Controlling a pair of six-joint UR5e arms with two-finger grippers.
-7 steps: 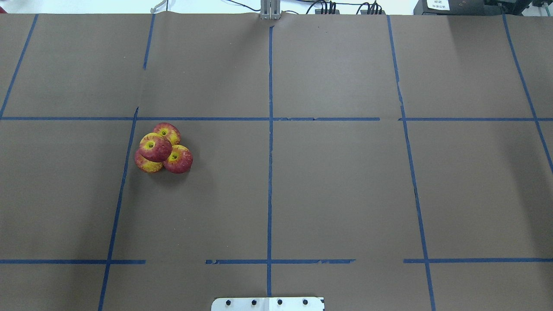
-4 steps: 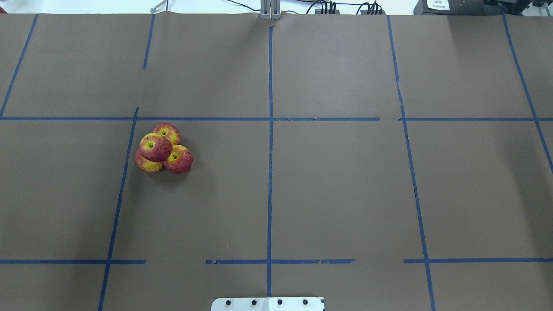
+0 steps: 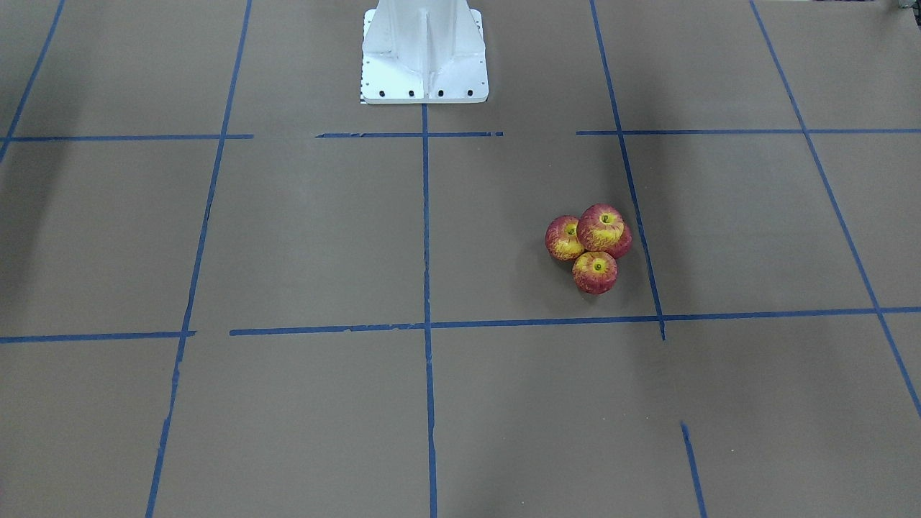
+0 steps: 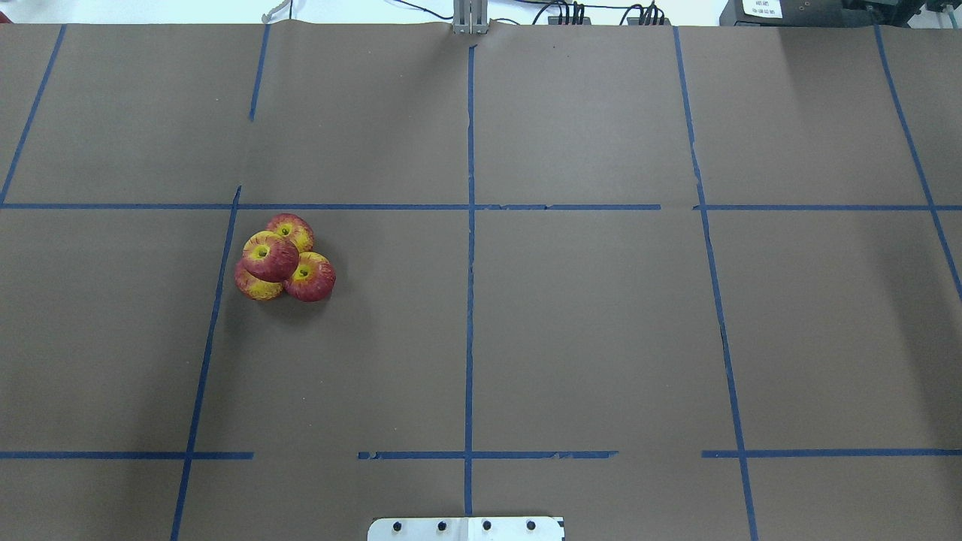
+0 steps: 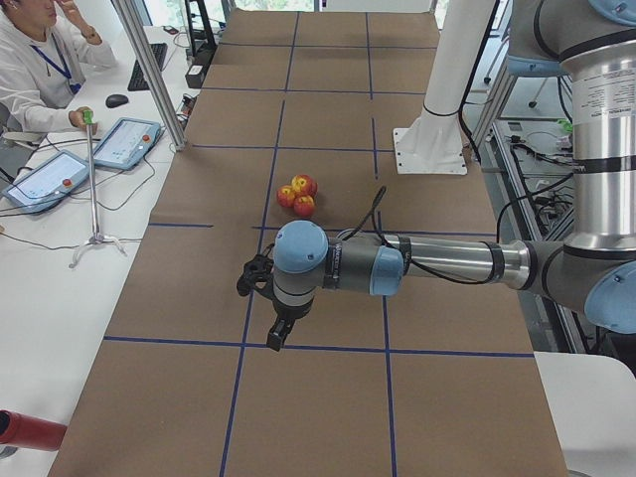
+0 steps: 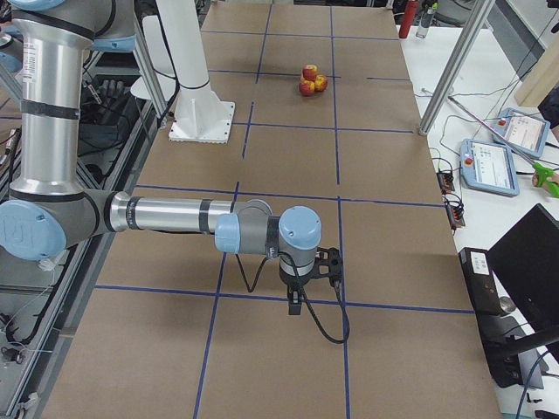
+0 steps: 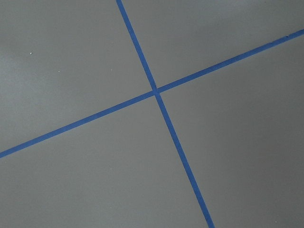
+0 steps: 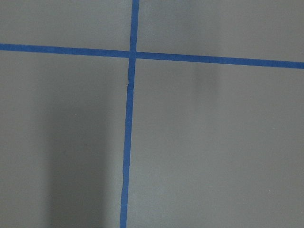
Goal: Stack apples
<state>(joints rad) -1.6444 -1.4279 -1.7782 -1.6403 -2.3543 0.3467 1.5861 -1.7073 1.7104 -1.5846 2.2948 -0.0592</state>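
Four red-and-yellow apples sit in one tight pile on the brown table, left of centre in the overhead view. The top apple (image 4: 269, 255) rests on three others: back (image 4: 291, 228), right (image 4: 311, 277), front-left (image 4: 255, 286). The pile also shows in the front-facing view (image 3: 603, 229) and both side views (image 5: 299, 194) (image 6: 310, 79). My left gripper (image 5: 278, 333) hangs over a tape crossing well short of the pile; I cannot tell if it is open. My right gripper (image 6: 297, 301) is far from the apples; I cannot tell its state. The wrist views show only paper and tape.
Blue tape lines (image 4: 470, 300) divide the brown paper into a grid. The white robot pedestal (image 3: 424, 50) stands at the table's robot side. Tablets (image 5: 124, 139), a metal post (image 5: 149, 70) and an operator (image 5: 35, 60) are at a side table.
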